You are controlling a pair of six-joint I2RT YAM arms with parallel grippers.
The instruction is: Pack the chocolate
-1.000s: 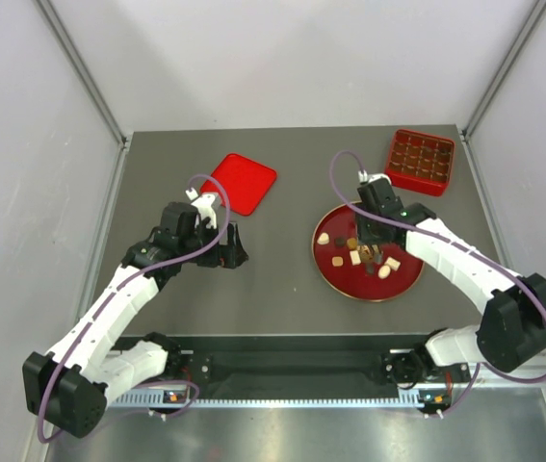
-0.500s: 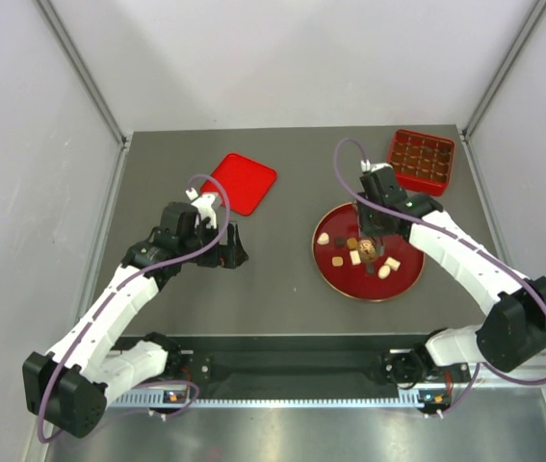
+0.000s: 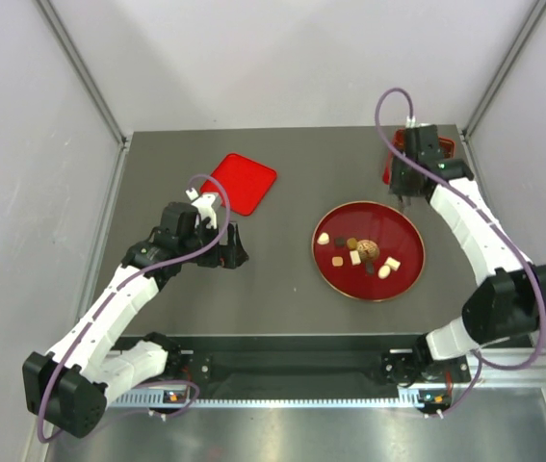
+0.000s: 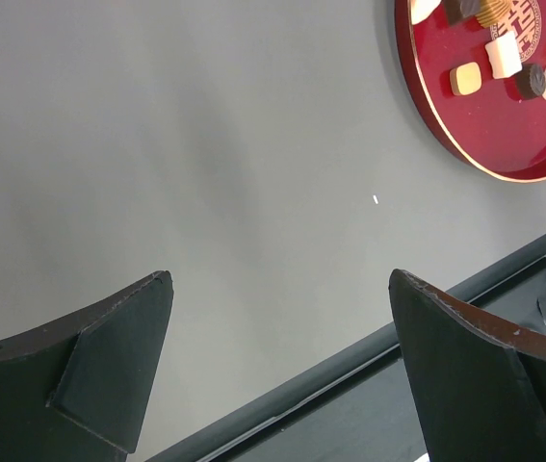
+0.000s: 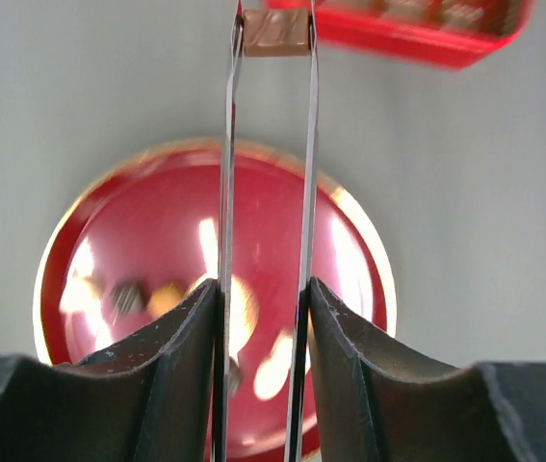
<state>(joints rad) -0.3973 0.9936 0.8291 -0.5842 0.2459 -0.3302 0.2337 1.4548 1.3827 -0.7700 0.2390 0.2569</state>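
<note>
Several small chocolate pieces [image 3: 355, 257] in cream, tan and dark lie on the round red plate [image 3: 393, 226]. They also show in the left wrist view as chocolate pieces [image 4: 504, 56] on the plate [image 4: 484, 154]. My right gripper [image 5: 264, 284] is shut on thin metal tongs [image 5: 307, 183], and the tong tips pinch a brown chocolate cube [image 5: 275, 32]. The cube hangs close to the near edge of the red compartment box [image 5: 417, 24]. From above, the right gripper [image 3: 404, 192] covers most of that box [image 3: 388, 175]. My left gripper [image 4: 280, 279] is open and holds nothing.
A flat red lid [image 3: 242, 181] lies at the back left of the grey table. The left gripper [image 3: 234, 245] hovers just in front of it. A dark rail [image 4: 350, 366] runs along the table's near edge. Grey walls close in both sides.
My right arm has lifted off the red plate and swung back and to the right, carrying the tongs and the brown piece to the red box. The left arm has not moved.
</note>
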